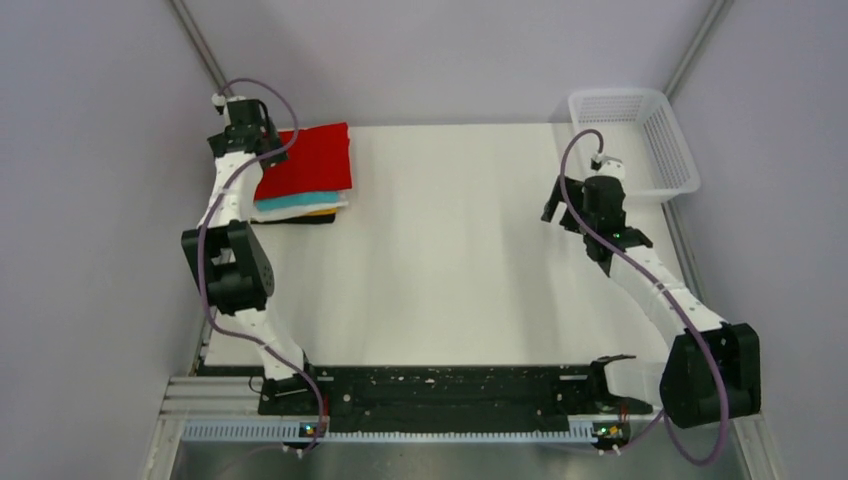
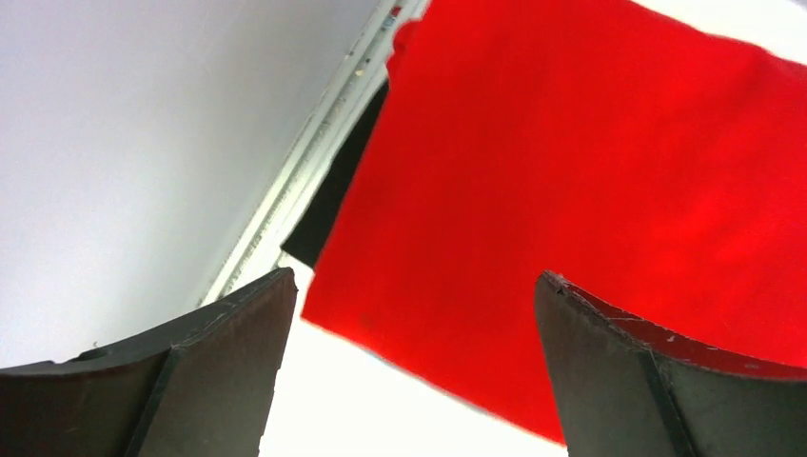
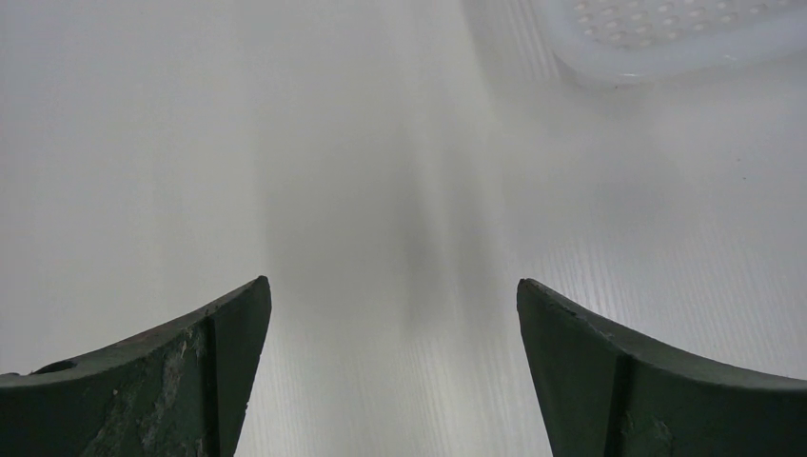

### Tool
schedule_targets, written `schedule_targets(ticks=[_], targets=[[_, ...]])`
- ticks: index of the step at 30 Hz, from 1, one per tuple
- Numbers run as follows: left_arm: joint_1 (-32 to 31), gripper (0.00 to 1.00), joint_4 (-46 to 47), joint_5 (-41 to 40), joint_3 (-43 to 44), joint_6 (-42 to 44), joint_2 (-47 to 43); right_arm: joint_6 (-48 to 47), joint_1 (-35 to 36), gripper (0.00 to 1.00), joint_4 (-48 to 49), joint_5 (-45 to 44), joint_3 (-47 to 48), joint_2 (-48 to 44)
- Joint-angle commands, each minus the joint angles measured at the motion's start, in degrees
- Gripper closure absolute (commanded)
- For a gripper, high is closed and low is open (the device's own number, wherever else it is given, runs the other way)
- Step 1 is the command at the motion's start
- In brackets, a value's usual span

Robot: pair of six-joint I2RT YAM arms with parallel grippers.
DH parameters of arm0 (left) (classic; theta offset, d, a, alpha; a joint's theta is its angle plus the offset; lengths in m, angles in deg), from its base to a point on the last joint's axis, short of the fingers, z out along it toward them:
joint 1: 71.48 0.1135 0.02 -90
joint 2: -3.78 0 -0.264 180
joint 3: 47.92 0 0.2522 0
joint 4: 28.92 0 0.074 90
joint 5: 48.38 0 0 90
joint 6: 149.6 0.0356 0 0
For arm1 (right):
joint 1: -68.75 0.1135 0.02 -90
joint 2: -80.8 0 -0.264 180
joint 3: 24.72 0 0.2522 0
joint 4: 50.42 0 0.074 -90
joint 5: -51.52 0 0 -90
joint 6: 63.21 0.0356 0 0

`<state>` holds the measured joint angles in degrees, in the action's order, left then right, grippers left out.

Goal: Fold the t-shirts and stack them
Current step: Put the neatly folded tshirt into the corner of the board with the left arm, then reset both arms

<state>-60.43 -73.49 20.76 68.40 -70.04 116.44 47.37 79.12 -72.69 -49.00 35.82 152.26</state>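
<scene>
Both grippers stand with jaws wide apart, holding nothing: our left gripper (image 2: pixel 414 276) hovers at the far-left corner of the t-shirts (image 1: pixel 305 190), our right gripper (image 3: pixel 392 281) over the table (image 1: pixel 470 260) near the white basket (image 1: pixel 650 140). The folded red tee (image 1: pixel 310 160) tops them at the table's far left, a teal one (image 1: pixel 300 202) beneath.

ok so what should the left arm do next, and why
Probably back the left hand away: it is open and empty, and the red tee already lies folded flat on top of the other shirts.
</scene>
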Motion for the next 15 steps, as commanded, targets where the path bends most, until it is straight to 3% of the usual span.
schedule_targets(ticks=[1, 9, 15], targets=[[-4.66, 0.01, 6.41, 1.50, -10.64, -4.91, -16.59, 0.08, 0.43, 0.01, 1.46, -1.33, -2.67, -5.55], [-13.39, 0.01, 21.24, 9.81, -47.89, -12.32, -45.75, -2.97, 0.27, 0.01, 4.85, -4.43, -10.56, -13.63], [-14.51, 0.01, 28.15, 10.73, -69.77, -15.43, -64.47, -1.98, 0.33, 0.01, 6.81, -9.13, -15.43, -20.47]])
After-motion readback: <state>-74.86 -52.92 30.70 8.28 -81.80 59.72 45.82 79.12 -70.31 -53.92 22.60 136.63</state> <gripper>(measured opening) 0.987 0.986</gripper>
